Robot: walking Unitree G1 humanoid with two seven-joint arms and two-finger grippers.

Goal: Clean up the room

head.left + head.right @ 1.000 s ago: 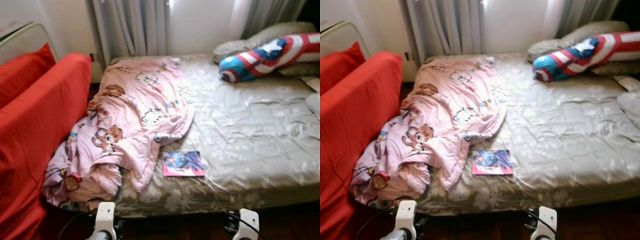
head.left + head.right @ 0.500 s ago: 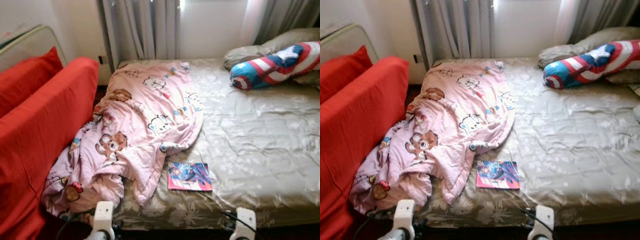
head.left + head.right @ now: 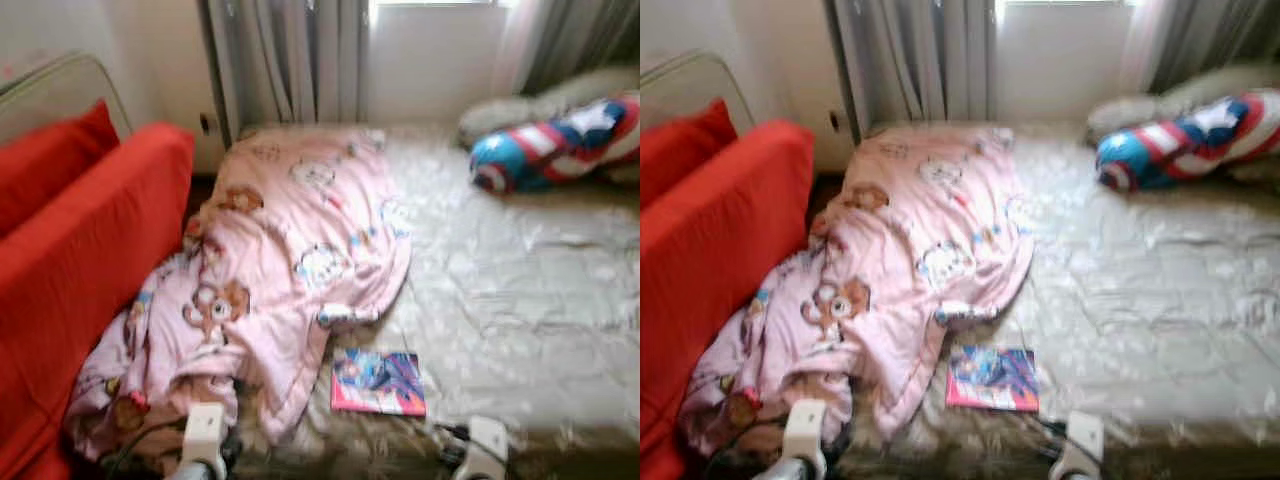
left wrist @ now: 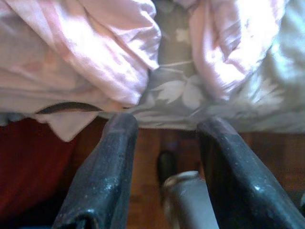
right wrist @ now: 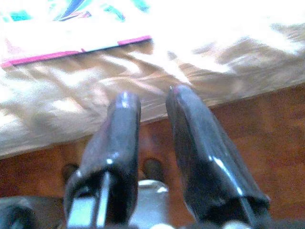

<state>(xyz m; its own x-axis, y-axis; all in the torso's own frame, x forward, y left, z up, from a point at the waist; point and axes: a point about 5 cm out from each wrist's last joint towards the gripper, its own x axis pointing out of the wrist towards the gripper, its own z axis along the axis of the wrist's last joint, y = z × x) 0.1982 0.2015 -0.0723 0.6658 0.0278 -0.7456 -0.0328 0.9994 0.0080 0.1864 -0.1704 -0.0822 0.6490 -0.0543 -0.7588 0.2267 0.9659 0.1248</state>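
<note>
The left gripper (image 4: 167,126) has its fingers (image 4: 102,167) spread, pink blanket (image 4: 95,52) bunched on the bed (image 4: 176,86) just beyond their tips.

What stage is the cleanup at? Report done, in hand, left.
Done: nothing visibly tidied. In hand: nothing; the left gripper and right gripper hang open and empty at the bed edge. Left: the pink blanket lies crumpled and the book lies on the bed.

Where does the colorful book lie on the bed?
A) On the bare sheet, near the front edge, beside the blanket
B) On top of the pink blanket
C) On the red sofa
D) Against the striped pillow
A: the book lies flat on the sheet near the bed's front edge, just right of the pink blanket.
</note>
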